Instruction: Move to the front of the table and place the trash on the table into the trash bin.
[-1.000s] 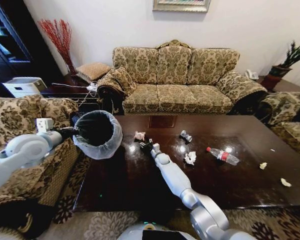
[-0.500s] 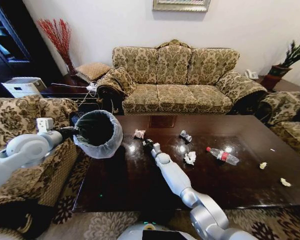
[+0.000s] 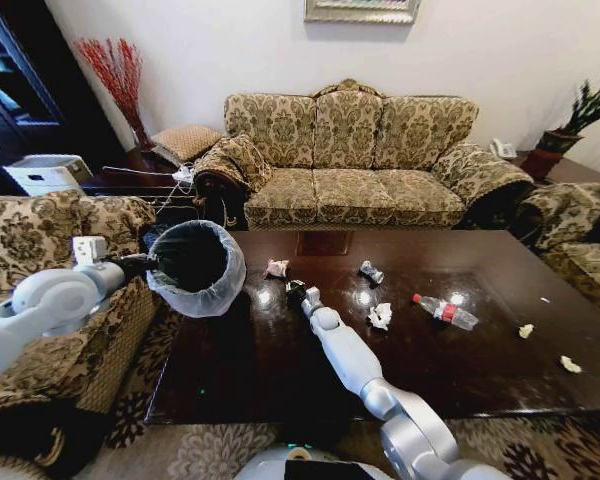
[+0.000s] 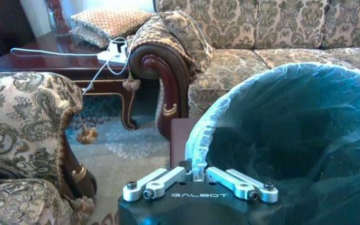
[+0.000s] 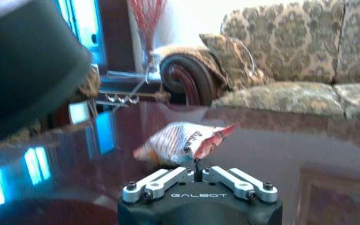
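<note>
The left gripper (image 3: 152, 264) is clamped on the rim of the trash bin (image 3: 196, 268), holding it tilted over the left end of the table (image 3: 280, 370); through the whitish liner bag (image 4: 280, 117) the bin's dark inside looks bare. The right gripper (image 3: 294, 290) hovers low over the table just beside a crumpled snack wrapper (image 3: 277, 269), its fingers drawn together with nothing between them. Farther right on the table lie a silver can (image 3: 370, 272), a white paper wad (image 3: 381, 316), a red-labelled bottle (image 3: 446, 312) and pale scraps (image 3: 571, 365).
</note>
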Controlling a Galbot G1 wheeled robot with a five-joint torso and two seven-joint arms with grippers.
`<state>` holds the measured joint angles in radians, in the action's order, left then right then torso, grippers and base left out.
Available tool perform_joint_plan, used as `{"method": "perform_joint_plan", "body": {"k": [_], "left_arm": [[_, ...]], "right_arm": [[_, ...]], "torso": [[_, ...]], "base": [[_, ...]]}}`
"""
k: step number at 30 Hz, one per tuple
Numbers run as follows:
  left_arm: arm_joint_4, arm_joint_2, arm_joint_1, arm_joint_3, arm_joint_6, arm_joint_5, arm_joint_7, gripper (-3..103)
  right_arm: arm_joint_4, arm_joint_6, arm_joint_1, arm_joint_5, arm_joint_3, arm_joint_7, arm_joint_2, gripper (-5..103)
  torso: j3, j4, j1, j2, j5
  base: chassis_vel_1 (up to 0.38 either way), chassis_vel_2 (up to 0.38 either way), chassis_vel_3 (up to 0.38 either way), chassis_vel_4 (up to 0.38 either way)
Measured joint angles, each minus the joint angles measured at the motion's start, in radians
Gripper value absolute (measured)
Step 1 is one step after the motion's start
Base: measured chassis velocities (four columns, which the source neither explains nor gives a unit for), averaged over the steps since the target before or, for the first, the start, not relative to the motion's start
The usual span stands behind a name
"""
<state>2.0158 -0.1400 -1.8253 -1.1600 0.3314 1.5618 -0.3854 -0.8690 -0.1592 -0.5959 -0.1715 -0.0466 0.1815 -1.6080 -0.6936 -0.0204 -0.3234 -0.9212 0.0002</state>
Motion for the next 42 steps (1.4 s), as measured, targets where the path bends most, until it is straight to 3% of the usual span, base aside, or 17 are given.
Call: {"method": "perform_joint_plan", "body": {"k": [6, 12, 17, 20, 21, 23, 24, 26, 28, 32, 36, 42], "left_arm": [[-0.01, 0.0, 0.0, 0.0, 0.0, -0.001, 0.002, 0], [-0.024, 0.007, 0.003, 0.0, -0.006, -0.004, 0.007, 0], [-0.031, 0.012, 0.003, 0.003, -0.008, -0.01, 0.009, 0], [-0.032, 0.014, 0.002, 0.01, -0.011, -0.019, 0.009, 0], [-0.032, 0.014, 0.002, 0.01, -0.011, -0.019, 0.009, 0], [-0.028, 0.015, 0.001, 0.01, -0.011, -0.019, 0.009, 0], [-0.028, 0.015, 0.001, 0.01, -0.011, -0.019, 0.009, 0], [-0.027, 0.015, 0.001, 0.01, -0.011, -0.017, 0.008, 0], [-0.027, 0.015, 0.001, 0.01, -0.011, -0.016, 0.008, 0], [-0.028, 0.015, -0.001, 0.01, -0.011, -0.015, 0.007, 0], [-0.027, 0.015, -0.001, 0.01, -0.011, -0.014, 0.007, 0], [-0.027, 0.012, -0.001, 0.008, -0.011, -0.009, 0.011, 0]], "right_arm": [[-0.156, -0.044, -0.062, 0.108, -0.035, -0.04, 0.0, 0], [-0.318, -0.041, -0.119, 0.111, -0.045, -0.052, 0.008, 0], [-0.292, -0.053, -0.116, 0.087, -0.043, -0.039, 0.013, -3], [-0.187, -0.038, -0.068, -0.01, -0.032, -0.028, 0.002, 9], [-0.187, -0.038, -0.068, -0.01, -0.032, -0.028, 0.002, 9], [-0.124, -0.017, -0.038, -0.047, -0.023, -0.025, 0.001, 20], [-0.124, -0.017, -0.038, -0.047, -0.023, -0.025, 0.001, 20], [-0.083, -0.011, -0.018, -0.05, -0.013, -0.024, 0.001, 30], [-0.074, -0.01, -0.013, -0.05, -0.01, -0.024, 0.001, 30], [0.019, -0.008, 0.032, -0.042, 0.003, -0.02, 0.0, 52], [0.061, -0.021, 0.056, -0.042, 0.015, -0.01, 0.0, 63], [0.055, -0.05, 0.062, -0.048, 0.031, -0.006, -0.001, 90]], "torso": [[0.0, 0.0001, 0.0, 0.0, -0.0001], [0.0, 0.0, 0.0, 0.0, 0.0], [0.0, 0.0003, 0.0, 0.0, -0.0007], [0.0, 0.0, 0.0, 0.0, -0.0003], [0.0, 0.0, 0.0, 0.0, -0.0003], [0.0, 0.0, 0.0, 0.0, -0.0003], [0.0, 0.0, 0.0, 0.0, -0.0003], [0.0, 0.0, 0.0, 0.0, -0.0002], [0.0, 0.0, 0.0, 0.0, -0.0002], [0.0, 0.0, 0.0, 0.0, -0.0003], [0.0, 0.0, 0.0, 0.0, -0.0002], [0.0, 0.0001, 0.0, 0.0, -0.0001]], "base": [[0.0, 0.0, 0.0, 0.0], [0.0, 0.0, 0.0, 0.0], [0.0, 0.0, 0.0, 0.0], [0.0, 0.0, 0.0, 0.0], [0.0, 0.0, 0.0, 0.0], [0.0, 0.0, 0.0, 0.0], [0.0, 0.0, 0.0, 0.0], [0.0, 0.0, 0.0, 0.0], [0.0, 0.0, 0.0, 0.0], [0.0, 0.0, 0.0, 0.0], [0.0, 0.0, 0.0, 0.0], [0.0, 0.0, 0.0, 0.0]]}}
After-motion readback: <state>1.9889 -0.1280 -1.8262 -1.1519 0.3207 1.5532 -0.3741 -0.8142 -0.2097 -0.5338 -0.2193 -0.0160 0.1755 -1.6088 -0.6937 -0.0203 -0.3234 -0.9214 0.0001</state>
